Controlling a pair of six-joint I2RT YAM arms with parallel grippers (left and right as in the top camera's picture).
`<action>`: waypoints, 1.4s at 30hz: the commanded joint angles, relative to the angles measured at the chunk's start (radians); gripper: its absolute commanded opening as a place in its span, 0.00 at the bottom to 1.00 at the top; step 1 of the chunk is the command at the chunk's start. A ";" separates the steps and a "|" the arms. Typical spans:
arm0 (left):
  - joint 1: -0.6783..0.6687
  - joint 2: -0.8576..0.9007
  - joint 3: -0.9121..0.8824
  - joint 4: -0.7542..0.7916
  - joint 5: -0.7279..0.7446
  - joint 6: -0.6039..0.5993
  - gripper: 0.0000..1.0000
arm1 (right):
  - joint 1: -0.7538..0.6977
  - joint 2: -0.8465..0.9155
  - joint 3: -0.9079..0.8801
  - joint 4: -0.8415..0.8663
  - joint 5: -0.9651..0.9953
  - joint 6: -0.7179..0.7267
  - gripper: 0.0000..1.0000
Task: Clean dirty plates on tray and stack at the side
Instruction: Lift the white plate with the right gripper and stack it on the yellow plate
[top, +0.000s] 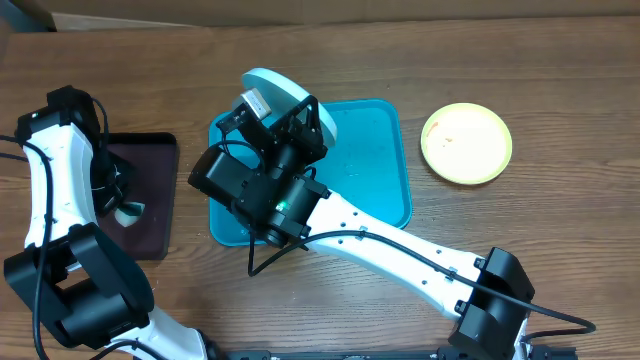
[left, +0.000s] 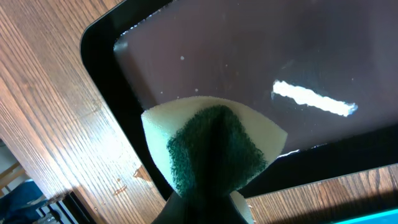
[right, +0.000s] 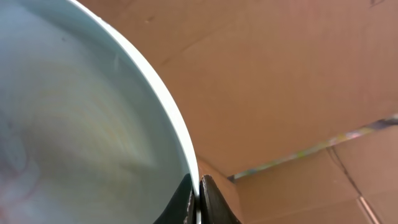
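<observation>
Pale plate (right: 74, 124) tilted up over the far-left corner of the blue tray (top: 385, 180), rim pinched in the closed right gripper (right: 198, 186). The left gripper (left: 204, 208) clamps a sponge (left: 211, 146) over the black tray (left: 249, 56). Edge-only hold: scrubbing pressure may twist the plate loose; smears barely visible here.

Robot lab bench: wood-grain laminate tabletop (top: 560, 60), plain brown cardboard sheets (right: 280, 74) behind far edge, paired white-and-black robot arms (top: 400, 255).
</observation>
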 joint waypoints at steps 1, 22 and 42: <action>0.002 -0.011 -0.007 0.001 0.001 -0.021 0.05 | 0.007 -0.021 0.019 0.015 0.040 -0.010 0.04; 0.002 -0.011 -0.007 0.000 0.016 -0.017 0.05 | -0.598 -0.020 0.015 -0.248 -1.413 0.712 0.04; 0.000 -0.011 -0.007 0.011 0.030 -0.017 0.05 | -1.229 -0.019 -0.258 -0.307 -1.451 0.708 0.04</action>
